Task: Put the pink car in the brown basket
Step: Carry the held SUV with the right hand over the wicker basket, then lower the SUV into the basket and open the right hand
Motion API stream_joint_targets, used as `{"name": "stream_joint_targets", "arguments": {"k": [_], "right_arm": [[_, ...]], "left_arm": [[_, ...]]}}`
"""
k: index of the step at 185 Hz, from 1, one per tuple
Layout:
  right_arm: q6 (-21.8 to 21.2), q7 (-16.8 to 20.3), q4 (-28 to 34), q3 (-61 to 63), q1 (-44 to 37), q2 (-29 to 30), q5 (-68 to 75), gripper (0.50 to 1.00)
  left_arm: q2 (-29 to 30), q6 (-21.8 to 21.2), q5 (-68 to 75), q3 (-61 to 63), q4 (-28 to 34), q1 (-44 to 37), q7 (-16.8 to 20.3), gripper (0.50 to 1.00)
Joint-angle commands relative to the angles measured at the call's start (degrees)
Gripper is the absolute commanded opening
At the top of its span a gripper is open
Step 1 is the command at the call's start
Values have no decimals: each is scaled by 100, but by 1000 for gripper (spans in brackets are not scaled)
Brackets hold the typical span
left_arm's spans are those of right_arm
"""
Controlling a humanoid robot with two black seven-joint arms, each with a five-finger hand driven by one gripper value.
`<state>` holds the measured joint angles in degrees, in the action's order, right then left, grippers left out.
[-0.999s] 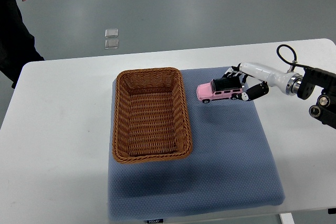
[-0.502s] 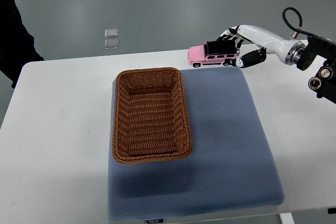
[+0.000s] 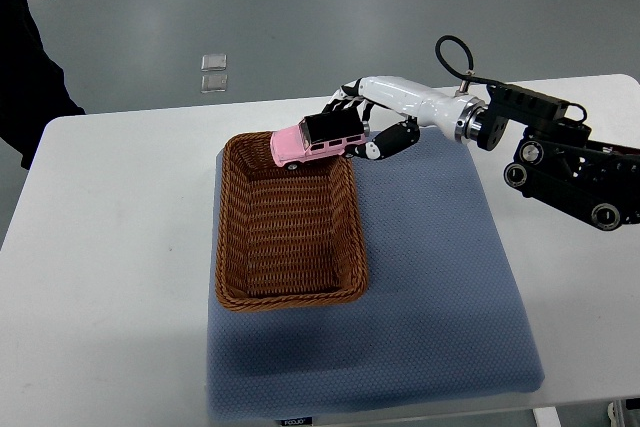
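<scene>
The pink car (image 3: pixel 310 142) with a black roof hangs in the air over the far right corner of the brown wicker basket (image 3: pixel 285 278). My right hand (image 3: pixel 362 127) is shut on the car's rear end, white and black fingers wrapped around it. The right arm (image 3: pixel 560 152) reaches in from the picture's right edge. The basket is rectangular and nothing lies inside it. It rests on the left half of a blue-grey mat (image 3: pixel 440 277). My left arm does not show.
The mat lies on a white table (image 3: pixel 110 267). A person in dark clothes (image 3: pixel 25 37) stands at the far left corner, beyond the table. Two small square plates (image 3: pixel 212 73) are set in the grey floor behind the table.
The right hand has carried the pink car up off the mat and then leftward, from the mat's far right area to above the basket's far right corner.
</scene>
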<state>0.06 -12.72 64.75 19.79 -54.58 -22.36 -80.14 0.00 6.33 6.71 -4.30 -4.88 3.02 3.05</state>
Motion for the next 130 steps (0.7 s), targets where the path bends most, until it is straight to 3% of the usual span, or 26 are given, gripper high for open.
{"name": "stream_joint_targets", "arguments": {"k": [1, 27, 56, 67, 93, 106, 130], "right_arm": [[3, -2, -138, -186, -9, 303, -19, 500], [3, -2, -358, -336, -9, 531, -28, 500], [38, 7, -455, -494, 17, 680, -28, 572], [47, 7, -508, -538, 44, 768, -28, 625], [64, 15, -578, -538, 123, 830, -2, 870], [64, 15, -578, -529, 140, 891, 24, 901], [73, 33, -578, -433, 140, 839, 77, 911]], "left_arm": [[0, 0, -3, 0, -13, -3, 3, 1000], [0, 0, -3, 0, -13, 6, -6, 1000], [0, 0, -3, 0, -13, 6, 3, 1000], [0, 0, -3, 0, -13, 6, 3, 1000], [0, 0, -3, 0, 4, 6, 3, 1000], [0, 0, -3, 0, 13, 6, 3, 1000], [0, 0, -3, 0, 13, 6, 3, 1000]]}}
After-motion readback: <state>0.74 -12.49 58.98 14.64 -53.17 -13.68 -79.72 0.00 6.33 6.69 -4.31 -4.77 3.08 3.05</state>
